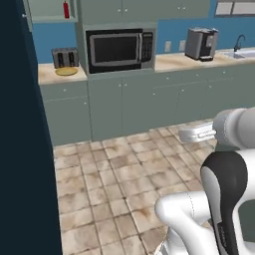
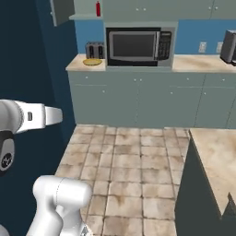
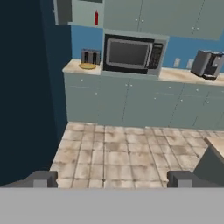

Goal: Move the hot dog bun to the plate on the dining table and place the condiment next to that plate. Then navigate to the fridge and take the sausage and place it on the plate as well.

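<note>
In the hand view my gripper [image 3: 111, 178] stands open, its two dark fingertips [image 3: 41, 178] far apart with only tiled floor between them. A corner of the dining table [image 2: 209, 147], beige marbled top on a dark base, juts in at the right and also shows in the hand view [image 3: 216, 146]. A slim red bottle [image 3: 96, 18] stands on a high open shelf [image 2: 97, 8]; I cannot tell whether it is the condiment. The hot dog bun, the plate, the sausage and the fridge are out of view.
Grey-green wall cabinets run across the far side with a microwave [image 1: 119, 49], a toaster [image 1: 65, 58], a small yellow dish [image 1: 66, 71], a coffee machine [image 1: 201, 43] and a sink [image 1: 239, 52]. A dark blue wall [image 1: 20, 149] closes the left. Tiled floor [image 2: 129, 166] lies between.
</note>
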